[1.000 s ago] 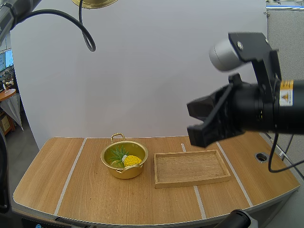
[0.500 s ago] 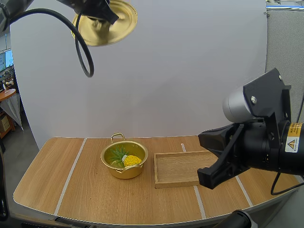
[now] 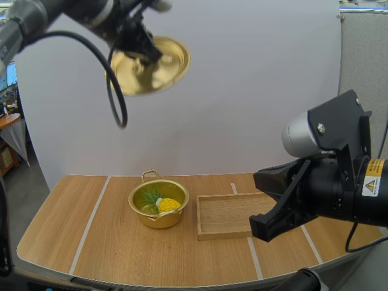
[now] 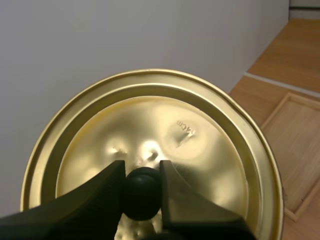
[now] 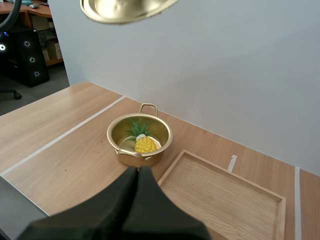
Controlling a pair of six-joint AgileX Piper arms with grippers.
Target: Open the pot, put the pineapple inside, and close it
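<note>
A golden pot (image 3: 160, 219) stands uncovered on the table, left of centre, with a yellow pineapple (image 3: 168, 205) lying inside it. High above it my left gripper (image 3: 142, 46) is shut on the black knob of the golden lid (image 3: 153, 68), which is tilted in the air. In the left wrist view the fingers (image 4: 105, 195) pinch the knob against the lid (image 4: 200, 145). My right gripper (image 3: 260, 204) hovers over the table's right side, shut on nothing. In the right wrist view its tips (image 5: 137, 173) point toward the pot (image 5: 142, 156), the pineapple (image 5: 145, 144), and the lid (image 5: 125, 9) above.
A shallow wooden tray (image 3: 242, 213) lies just right of the pot, also in the right wrist view (image 5: 225, 192) and the left wrist view (image 4: 295, 145). White tape lines cross the tabletop. Bare wood stretches left of the pot.
My left arm has brought the lid down and to the right, from the frame's top edge. My right arm dropped lower and rightward, then almost stopped.
</note>
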